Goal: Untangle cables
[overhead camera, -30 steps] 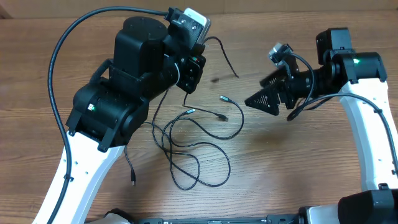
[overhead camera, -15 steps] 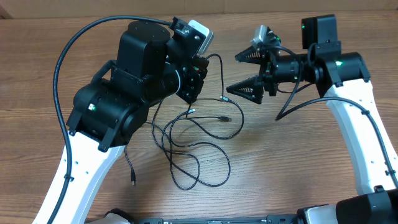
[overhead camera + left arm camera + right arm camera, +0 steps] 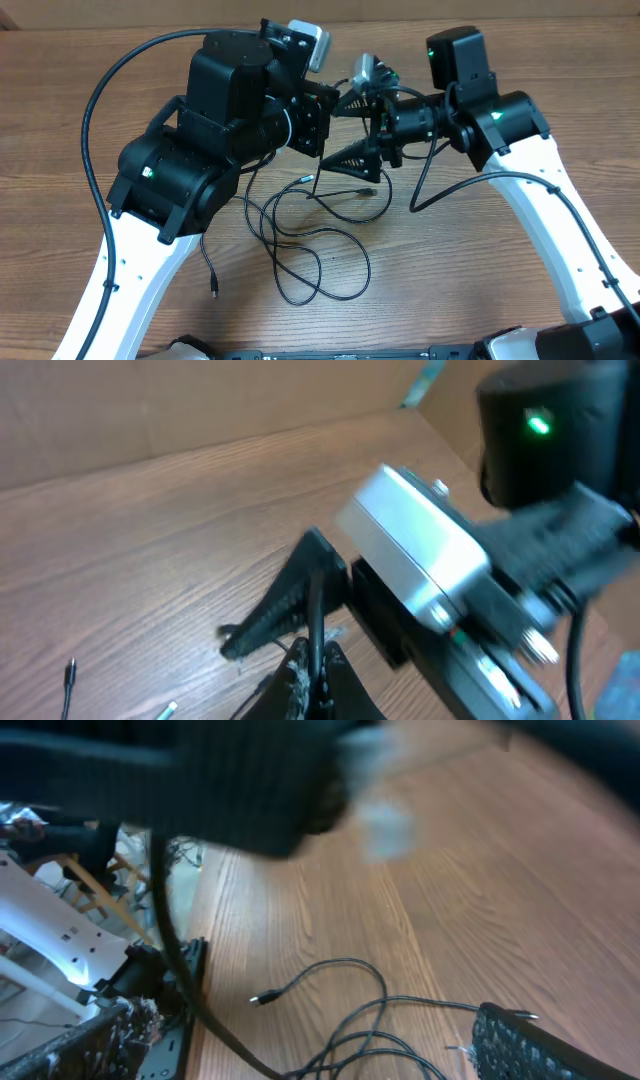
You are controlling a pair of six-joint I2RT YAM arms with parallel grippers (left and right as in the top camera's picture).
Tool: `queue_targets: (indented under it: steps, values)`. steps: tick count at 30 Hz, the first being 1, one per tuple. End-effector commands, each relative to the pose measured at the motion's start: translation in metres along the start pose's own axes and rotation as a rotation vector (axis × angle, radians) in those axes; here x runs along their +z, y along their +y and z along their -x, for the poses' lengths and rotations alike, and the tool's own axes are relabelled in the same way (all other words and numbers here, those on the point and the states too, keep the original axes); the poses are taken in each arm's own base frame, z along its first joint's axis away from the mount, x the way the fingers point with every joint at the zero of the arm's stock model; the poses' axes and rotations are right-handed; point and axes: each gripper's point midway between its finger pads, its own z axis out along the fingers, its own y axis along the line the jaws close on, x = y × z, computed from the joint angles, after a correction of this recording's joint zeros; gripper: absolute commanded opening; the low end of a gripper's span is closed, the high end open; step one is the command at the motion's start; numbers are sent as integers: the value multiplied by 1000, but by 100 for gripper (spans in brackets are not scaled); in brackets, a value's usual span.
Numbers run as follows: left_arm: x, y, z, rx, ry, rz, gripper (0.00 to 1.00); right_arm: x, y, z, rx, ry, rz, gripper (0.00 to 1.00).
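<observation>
One strand of the thin black flexible cables (image 3: 330,232) rises on the left into my left claw (image 3: 314,665), whose dark padded fingers stand narrow and, as far as the left wrist view shows, are pinched on that strand. Below and towards the middle, the rest of the cables lie in overlapping loops on the brown wooden surface (image 3: 480,270), with a small metal-tipped plug (image 3: 305,178) at the upper edge of the heap. Further right, my right claw (image 3: 330,136) is spread wide and holds nothing. It is just beside the left claw, with the lifted strand crossing the gap between its fingers. I judge this to be the start of a handover: the right claw comes to take the strand, then the left lets go. Next I should close the right claw on the strand and draw it sideways, slowly, so the loops slip free rather than tighten.
</observation>
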Motion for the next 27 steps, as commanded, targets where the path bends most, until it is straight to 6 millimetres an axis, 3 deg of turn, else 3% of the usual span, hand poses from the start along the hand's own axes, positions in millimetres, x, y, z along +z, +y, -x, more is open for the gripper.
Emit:
queue_targets:
  steps: [1, 10, 13, 16, 20, 25, 27]
  values:
    - [-3, 17, 13, -194, -63, 97, 4, 7, 8, 1, 12, -4, 40, 100]
    - [-4, 17, 19, -568, -110, 80, 4, 13, 14, 3, -9, -4, 57, 100]
    - [-3, 16, 19, -649, -109, 70, 4, 14, 14, 4, -15, -6, 58, 88]
    - [-3, 16, 18, -721, -109, 69, 4, 14, 14, 4, -15, -6, 58, 63]
    - [-1, 17, 17, -799, -109, 68, 4, 14, 14, 3, -12, -5, 58, 38]
    - [-1, 21, 17, -838, -119, 86, 4, 14, 15, 1, 2, 3, 60, 22]
    - [-2, 23, 18, -858, -127, 94, 4, 14, 14, 1, 4, 6, 56, 6]
